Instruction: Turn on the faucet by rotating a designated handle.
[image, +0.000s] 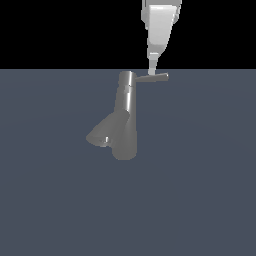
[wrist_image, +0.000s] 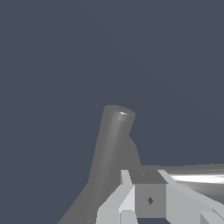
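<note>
1. The faucet (image: 126, 117) stands on the slate-blue floor (image: 200, 200), conical spout toward the exterior view's left.
2. Its handle (image: 156, 77) juts toward the exterior view's right.
3. The white gripper (image: 151, 70) touches the handle from above; jaw state: cannot tell.
4. No writing is visible.

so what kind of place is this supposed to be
Probably a bare simulated test scene, not a real kitchen or bathroom: a grey metallic tapered faucet with a thin grey rod handle stands alone on a flat slate-blue floor under a black void, white robot gripper above.
</note>
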